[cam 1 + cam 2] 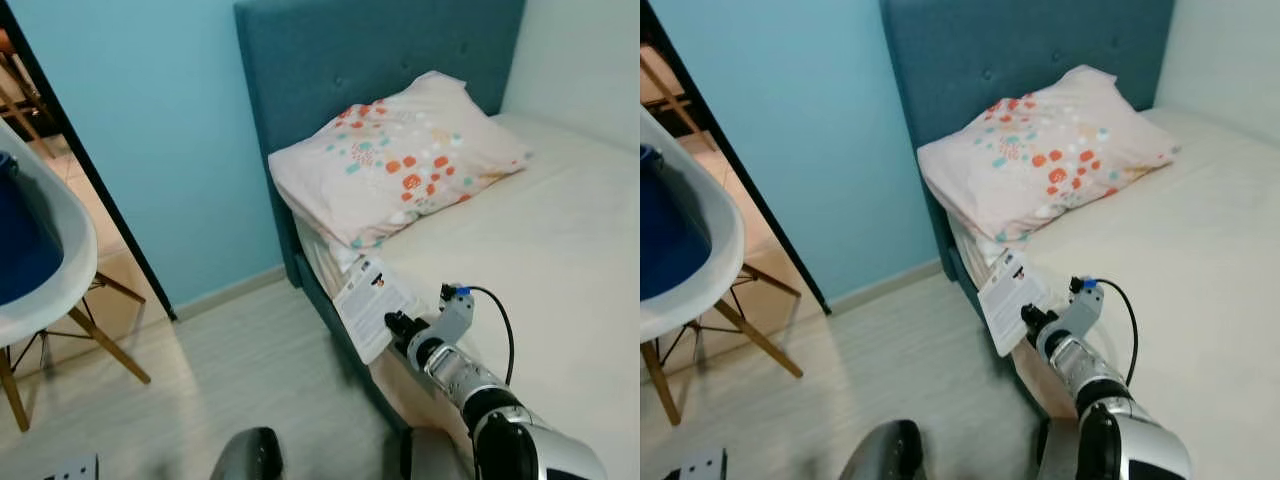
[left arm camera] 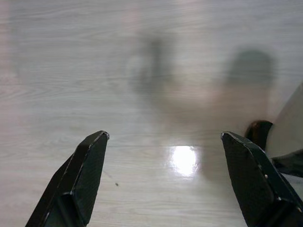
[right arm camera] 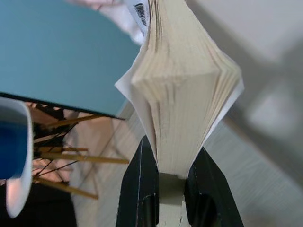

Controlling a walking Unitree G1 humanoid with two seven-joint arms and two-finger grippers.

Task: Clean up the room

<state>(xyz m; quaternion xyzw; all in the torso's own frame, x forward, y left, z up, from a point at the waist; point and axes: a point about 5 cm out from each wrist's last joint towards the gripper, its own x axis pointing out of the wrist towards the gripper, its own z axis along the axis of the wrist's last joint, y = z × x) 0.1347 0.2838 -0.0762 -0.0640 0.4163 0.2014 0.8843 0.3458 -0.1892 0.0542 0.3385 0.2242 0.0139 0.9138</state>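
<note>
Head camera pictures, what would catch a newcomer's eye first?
The right claw is shut on a white book, held at the bed's left edge. Beyond it a pillow with orange and teal spots leans against the teal headboard. A white chair stands on the left.

A white paperback book (image 1: 372, 303) with black print and a barcode on its cover is held tilted over the near left edge of the bed (image 1: 540, 230), its cream pages fanning apart.
</note>
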